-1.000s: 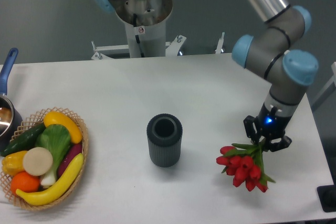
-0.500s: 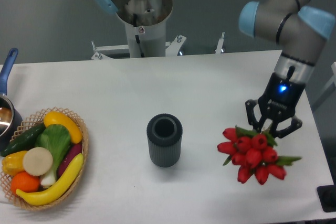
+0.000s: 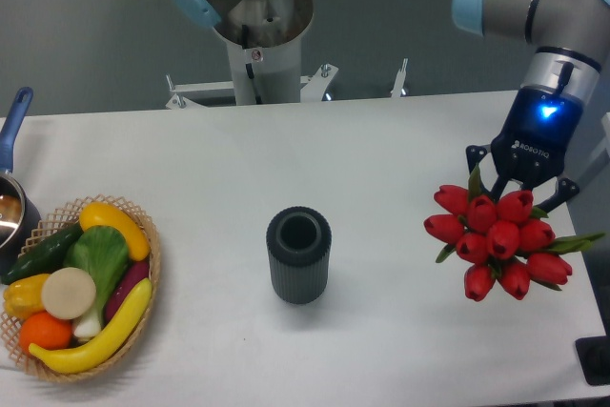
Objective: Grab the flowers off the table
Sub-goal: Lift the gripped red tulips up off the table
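The flowers [image 3: 500, 240] are a bunch of red tulips with green leaves, hanging in the air at the right, blooms facing the camera. My gripper [image 3: 522, 182] sits just above and behind the blooms, shut on the stems, which the blooms hide. The bunch hangs above the white table [image 3: 381, 169] near its right edge, and it looks larger than it would lying flat.
A dark ribbed cylinder vase [image 3: 298, 254] stands upright in the middle of the table. A wicker basket [image 3: 143, 274] of plastic fruit and vegetables sits at the front left. A pot with a blue handle [image 3: 11, 131] is at the left edge. The arm's base [image 3: 255, 35] stands behind the table.
The gripper has risen and shifted right with the tulips in it. The bunch has come off the table and its blooms now point toward the camera.
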`<state>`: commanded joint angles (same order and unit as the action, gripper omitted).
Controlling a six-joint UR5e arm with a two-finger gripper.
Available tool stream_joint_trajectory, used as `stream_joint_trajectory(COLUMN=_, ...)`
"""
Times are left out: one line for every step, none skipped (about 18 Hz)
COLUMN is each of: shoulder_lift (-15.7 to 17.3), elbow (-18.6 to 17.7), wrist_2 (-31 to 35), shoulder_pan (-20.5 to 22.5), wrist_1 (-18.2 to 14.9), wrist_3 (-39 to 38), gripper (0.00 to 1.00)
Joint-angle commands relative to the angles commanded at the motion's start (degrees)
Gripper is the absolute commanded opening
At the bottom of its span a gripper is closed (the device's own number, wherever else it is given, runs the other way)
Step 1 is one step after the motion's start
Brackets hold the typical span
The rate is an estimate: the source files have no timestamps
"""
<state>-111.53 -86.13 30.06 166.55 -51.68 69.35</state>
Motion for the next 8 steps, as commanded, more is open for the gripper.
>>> stream_joint_trajectory(shoulder_lift=0.3, elbow=-0.1, wrist_2=-0.1, shoulder_pan=0.0, wrist_1=0.0, wrist_3=-0.5, gripper=0.27)
stream_joint_trajectory(shoulder_lift=0.5, elbow=-0.3, wrist_2=-0.3, shoulder_pan=0.1, wrist_1=0.0, wrist_3=-0.8, gripper=0.27)
stream_joint_trajectory(shoulder_lift=0.5, elbow=-0.4, wrist_2=-1.1, shoulder_pan=0.1, wrist_1=0.0, wrist_3=-0.8, gripper=0.27)
stream_joint_trajectory(shoulder_lift=0.5, elbow=-0.4, wrist_2=-2.2, shoulder_pan=0.1, wrist_1=0.0, wrist_3=-0.9, gripper=0.27)
stream_joint_trajectory(shoulder_lift=0.5, elbow=-0.4, wrist_2=-3.0, shoulder_pan=0.3, wrist_1=0.0, wrist_3=-0.8, gripper=0.27)
stream_joint_trajectory(shoulder_lift=0.5, elbow=-0.4, wrist_2=-3.6, shoulder_pan=0.4, wrist_1=0.0, wrist_3=-0.9, gripper=0.27)
stream_joint_trajectory(shoulder_lift=0.5, elbow=-0.4, wrist_2=-3.8, shoulder_pan=0.5, wrist_1=0.0, wrist_3=-0.8, gripper=0.27)
stream_joint_trajectory(shoulder_lift=0.6, elbow=-0.4, wrist_2=-3.8, shoulder_pan=0.5, wrist_1=0.1, wrist_3=-0.8, gripper=0.27)
